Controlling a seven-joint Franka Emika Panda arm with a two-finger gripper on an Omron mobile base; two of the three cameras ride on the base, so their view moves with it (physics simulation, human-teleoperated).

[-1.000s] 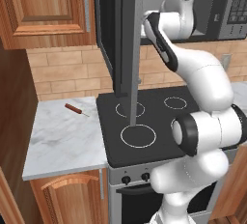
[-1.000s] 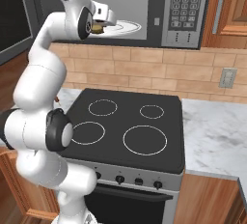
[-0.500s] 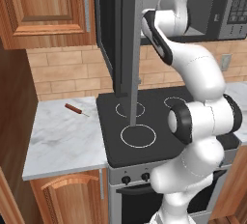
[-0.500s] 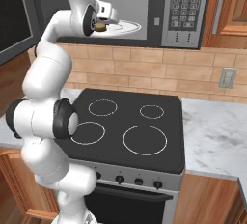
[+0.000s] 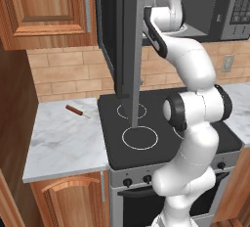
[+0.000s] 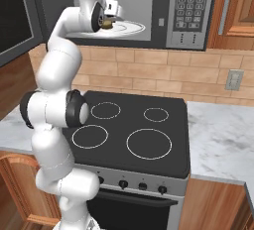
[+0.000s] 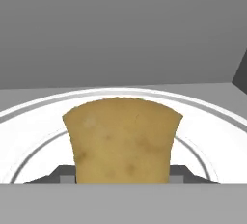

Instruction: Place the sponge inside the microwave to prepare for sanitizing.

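I am holding the hand inside the open microwave, over the middle of its white turntable plate, so I judge the placing step nearly done; what the next move calls for is parting the fingers and backing straight out past the open door. The hand is gripping the sponge, half closed on it between the two finger tips, with the sponge hanging over the plate's middle, touching or just above it, I cannot tell which.
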